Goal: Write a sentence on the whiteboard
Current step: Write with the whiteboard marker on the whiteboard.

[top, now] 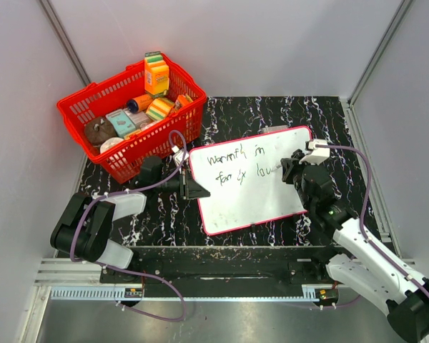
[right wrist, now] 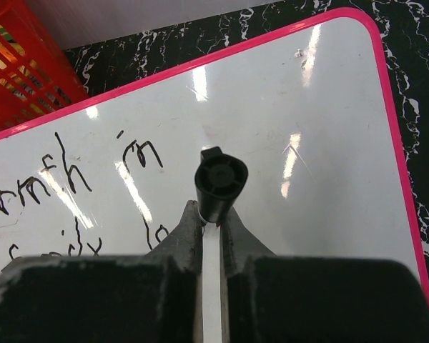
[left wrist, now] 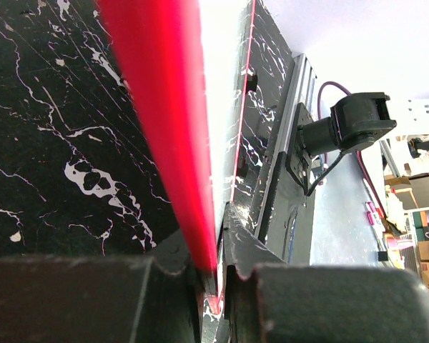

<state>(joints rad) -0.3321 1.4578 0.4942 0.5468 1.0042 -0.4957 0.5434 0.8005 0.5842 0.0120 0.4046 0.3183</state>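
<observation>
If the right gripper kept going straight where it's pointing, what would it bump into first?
Probably the whiteboard. The right gripper is shut on a black marker that points at the white surface, beside the writing. The marker would get there first; whether it touches now is unclear.

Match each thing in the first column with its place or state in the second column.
Column one:
1. left gripper
2. right gripper
3. basket
4. whiteboard

Column two:
A. red, at the far left
B. shut on the marker
C. clamped on the board's edge
D. lying flat, partly written on

Pairs: 1-C, 2-B, 3-A, 4-D
</observation>
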